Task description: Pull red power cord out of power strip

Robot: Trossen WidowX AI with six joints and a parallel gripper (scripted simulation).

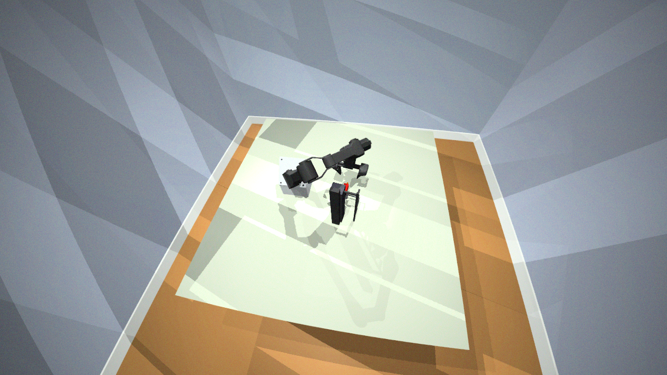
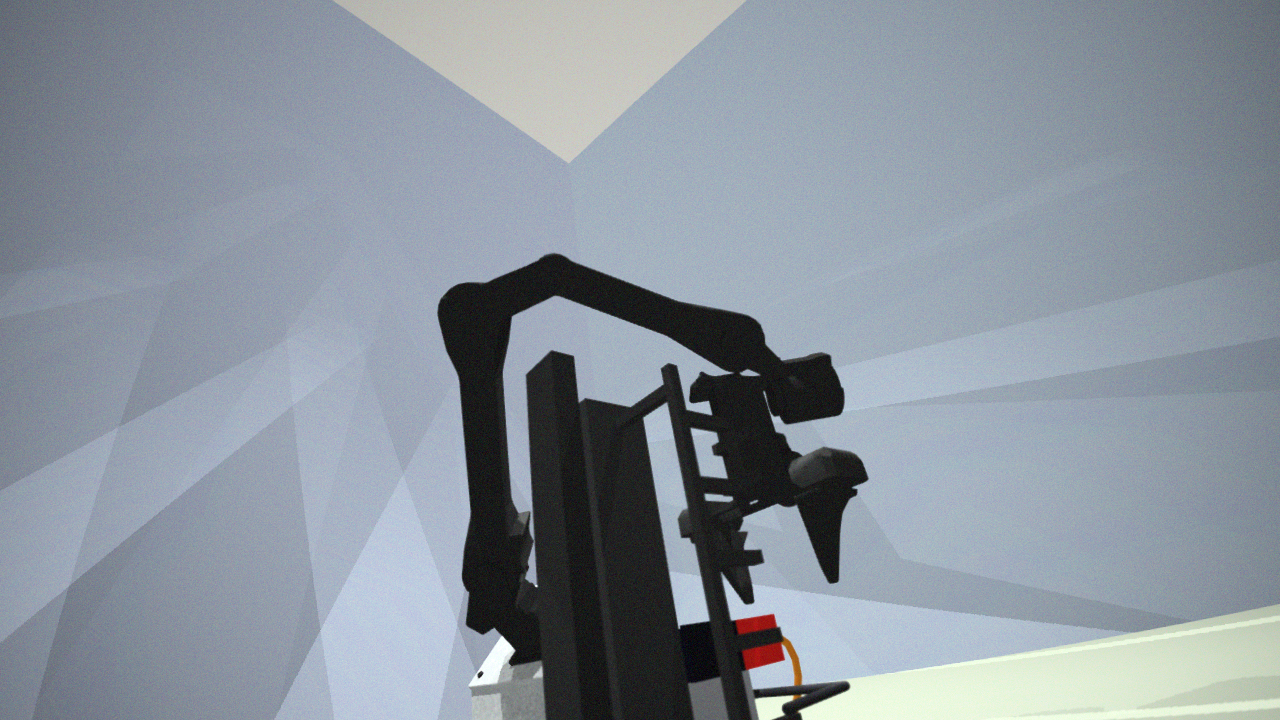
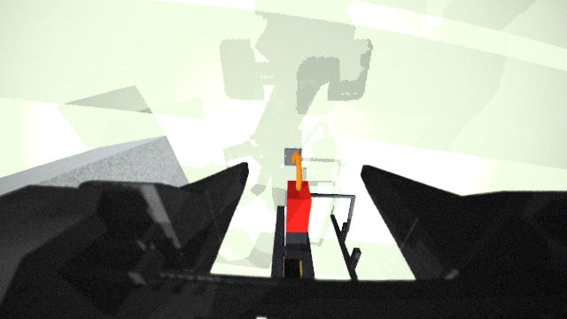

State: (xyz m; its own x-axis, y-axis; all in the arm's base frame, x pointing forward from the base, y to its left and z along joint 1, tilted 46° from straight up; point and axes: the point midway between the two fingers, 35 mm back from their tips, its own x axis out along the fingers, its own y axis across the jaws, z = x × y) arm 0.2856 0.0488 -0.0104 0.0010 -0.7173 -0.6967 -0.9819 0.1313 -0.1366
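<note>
- The gripper (image 3: 305, 177) is hanging wide open, above and clear of the red plug (image 3: 298, 207).
- A thin black rack (image 3: 344, 221) is crowding the plug's right side.

Below your wide-open gripper (image 3: 305, 177), apart from both fingers, the red plug (image 3: 298, 206) with orange cord (image 3: 298, 170) stands at the black power strip (image 3: 293, 259).

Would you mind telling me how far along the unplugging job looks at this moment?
Letting go looks done: the claw is wide open and empty, its fingers apart from the red plug. Whether the plug is clear of the strip is unclear. The arm hangs above; backing further off remains.
</note>
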